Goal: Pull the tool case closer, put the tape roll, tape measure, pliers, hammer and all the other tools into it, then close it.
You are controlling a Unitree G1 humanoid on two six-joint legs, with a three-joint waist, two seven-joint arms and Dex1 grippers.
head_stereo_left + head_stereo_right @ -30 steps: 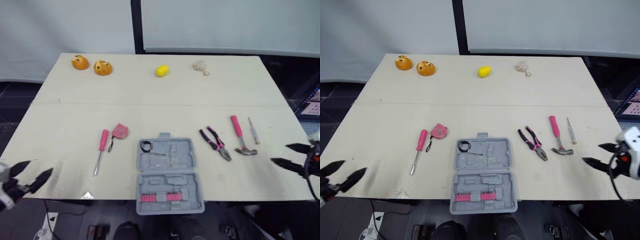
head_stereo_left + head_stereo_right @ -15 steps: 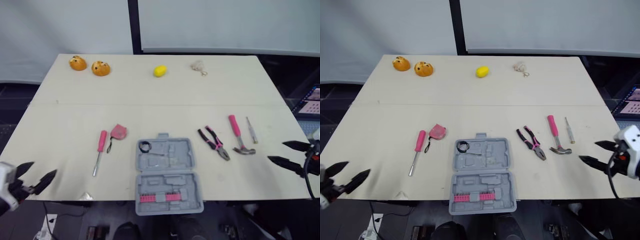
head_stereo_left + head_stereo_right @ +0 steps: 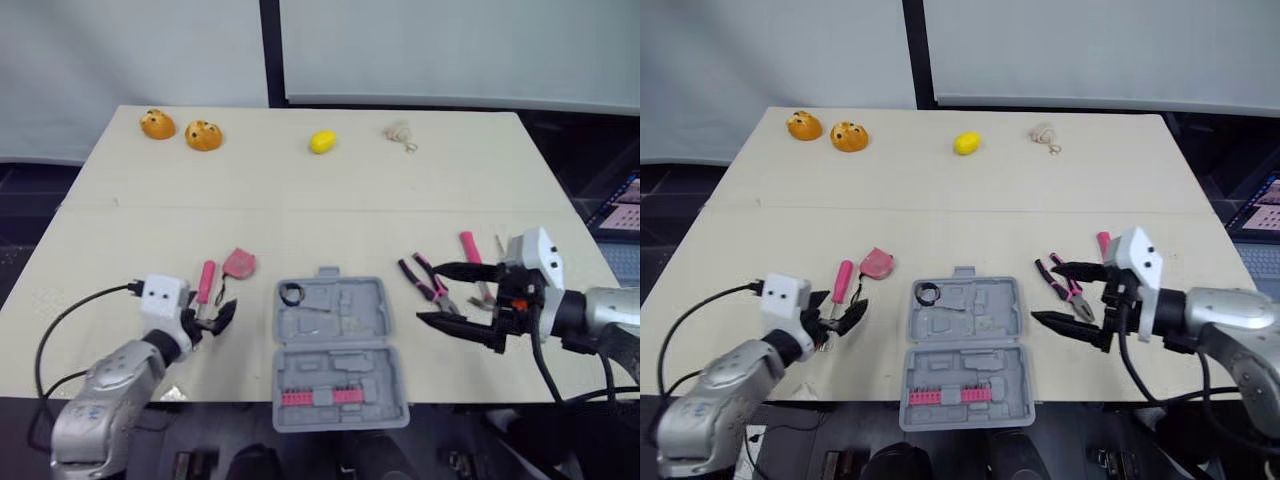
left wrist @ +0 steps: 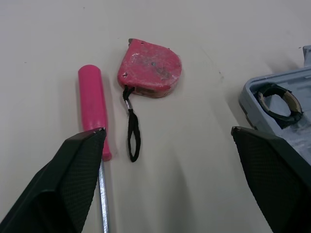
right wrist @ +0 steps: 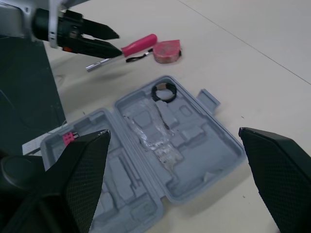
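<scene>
- The worktop [image 3: 300, 190] carries the same things in the same places as half a second ago; only the arms have moved.
- The tool case [image 3: 338, 350] lies open at the middle of the near edge, not shifted.
- The right claw [image 3: 428, 292], earlier off the near right corner, now hangs over the worktop just right of the case, spread wide and holding nothing.
- The left claw [image 3: 218, 318], earlier off the near left corner, now sits left of the case, also wide open and empty.
- The hammer [image 3: 468, 243] lies right of the case, partly hidden behind the right claw.
- The pliers [image 3: 425, 277] lie between the right claw's fingers in the head views, ungripped.
- The screwdriver [image 3: 206, 280] lies at the left claw's tips, untouched.
- The tape measure [image 3: 239, 262] sits just beside the screwdriver's handle.
- The tape roll [image 3: 291, 294] rests in the case's far left corner.
</scene>
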